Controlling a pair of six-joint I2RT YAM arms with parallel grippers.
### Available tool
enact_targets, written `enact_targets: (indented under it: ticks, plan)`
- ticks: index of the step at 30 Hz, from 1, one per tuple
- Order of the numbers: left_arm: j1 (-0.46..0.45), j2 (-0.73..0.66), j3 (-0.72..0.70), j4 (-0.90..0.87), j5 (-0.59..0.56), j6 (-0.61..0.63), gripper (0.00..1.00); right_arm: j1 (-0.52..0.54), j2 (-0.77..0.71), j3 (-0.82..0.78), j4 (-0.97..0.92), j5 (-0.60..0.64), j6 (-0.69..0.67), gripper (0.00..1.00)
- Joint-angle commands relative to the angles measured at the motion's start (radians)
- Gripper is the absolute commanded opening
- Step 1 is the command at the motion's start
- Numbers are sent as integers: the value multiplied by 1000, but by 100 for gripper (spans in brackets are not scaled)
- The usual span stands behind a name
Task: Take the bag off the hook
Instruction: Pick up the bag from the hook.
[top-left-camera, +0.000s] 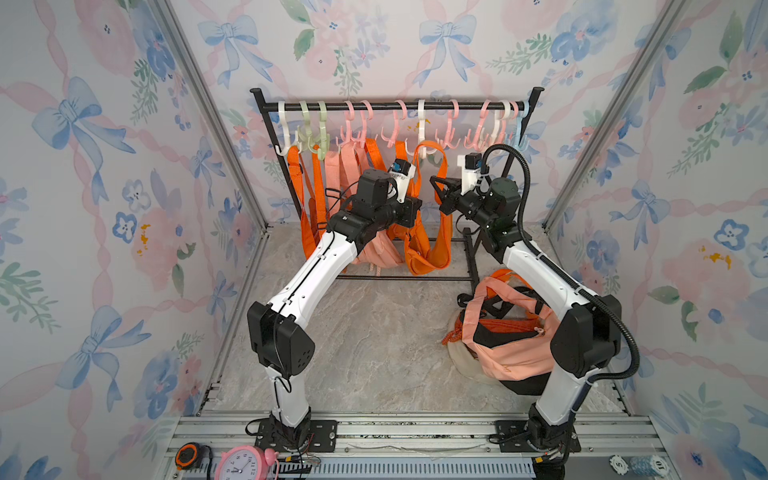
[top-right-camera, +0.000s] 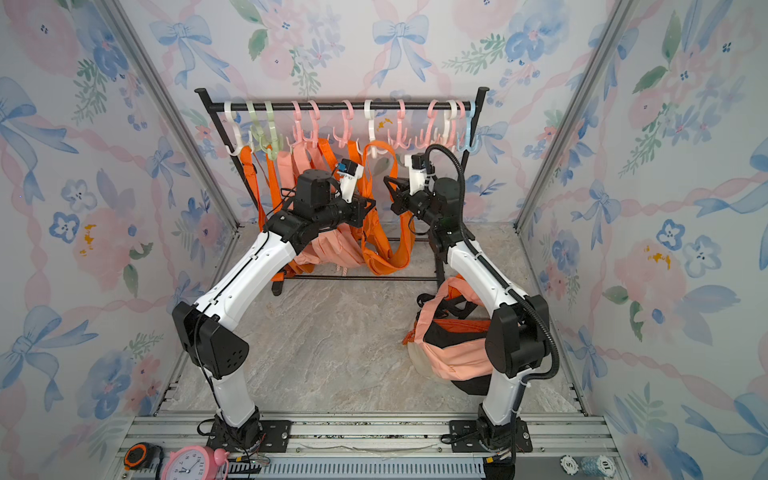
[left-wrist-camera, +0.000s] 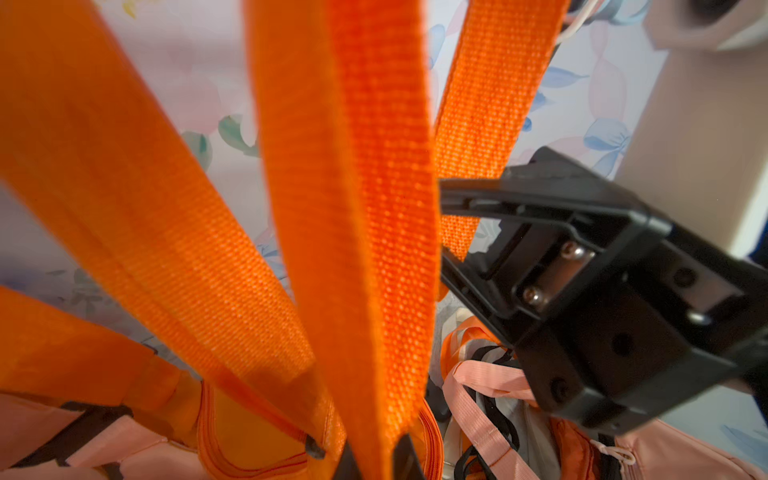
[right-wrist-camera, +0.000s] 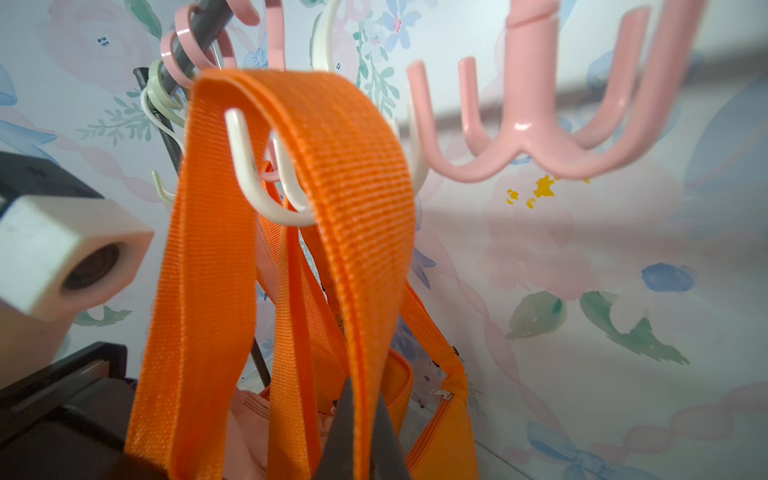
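With our left gripper and right gripper both clamped on the orange strap, a sideways pull could snag it on the white hook above them.

orange strap coarse woven cloth, white hook glossy plastic, pink hook same, rail matt blk metal

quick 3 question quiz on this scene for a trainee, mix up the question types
1. True or false: the orange strap is looped over the white hook.
2. What is the right hand shut on? A) the orange strap B) the rack bar C) nothing
3. Short answer: what colour is the empty hook hanging beside the white one?

Key: 1 true; 2 A; 3 pink
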Motion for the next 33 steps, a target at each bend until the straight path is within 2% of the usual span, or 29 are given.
enact_targets:
  ticks: [1, 6, 13, 25, 33]
  plan:
    - [10, 22, 96, 8, 5, 2, 0, 17, -48, 20, -37, 11, -14, 0]
    - [14, 43, 172, -13, 16, -3, 0, 22, -92, 22, -76, 18, -26, 0]
    - [5, 0, 174, -12, 16, -1, 0, 31, -217, -25, -134, 31, -71, 0]
    - [-99, -216, 27, -13, -122, 97, 0, 81, -486, -156, -225, 107, -99, 0]
    - [-175, -387, -116, -6, -205, 119, 0, 149, -679, -212, -365, 178, -141, 0]
